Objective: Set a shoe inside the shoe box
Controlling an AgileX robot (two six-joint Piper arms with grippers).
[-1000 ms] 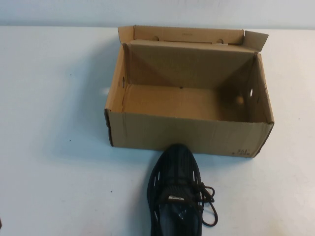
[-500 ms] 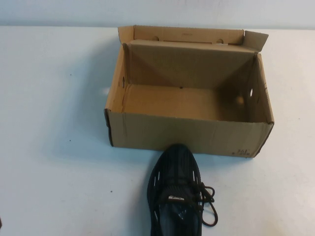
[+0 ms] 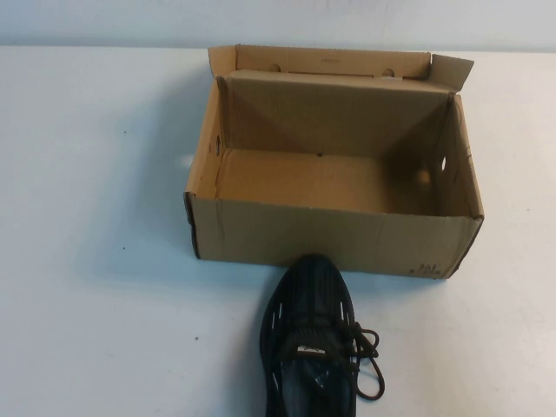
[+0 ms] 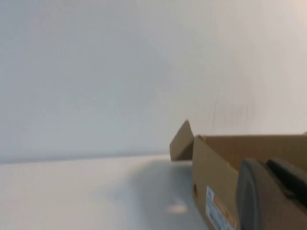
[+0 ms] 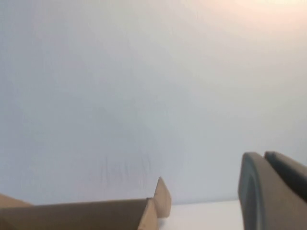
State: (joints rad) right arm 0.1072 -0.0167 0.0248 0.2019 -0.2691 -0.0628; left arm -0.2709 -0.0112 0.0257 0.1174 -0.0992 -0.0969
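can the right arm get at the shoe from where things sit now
Probably yes. The shoe lies in the open on the table, toe at the shoe box, nothing covering it. The right gripper and left gripper, both shut, are outside the high view, so reach is unconfirmed.

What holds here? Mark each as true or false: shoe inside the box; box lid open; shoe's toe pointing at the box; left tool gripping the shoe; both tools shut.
1. The shoe lies inside the shoe box. False: it lies on the table in front of the box's near wall.
2. The box lid is open. True.
3. The shoe's toe points at the box. True.
4. The left tool grips the shoe. False: it holds nothing, off to the box's left side.
5. Both tools are shut, the right tool too. True.
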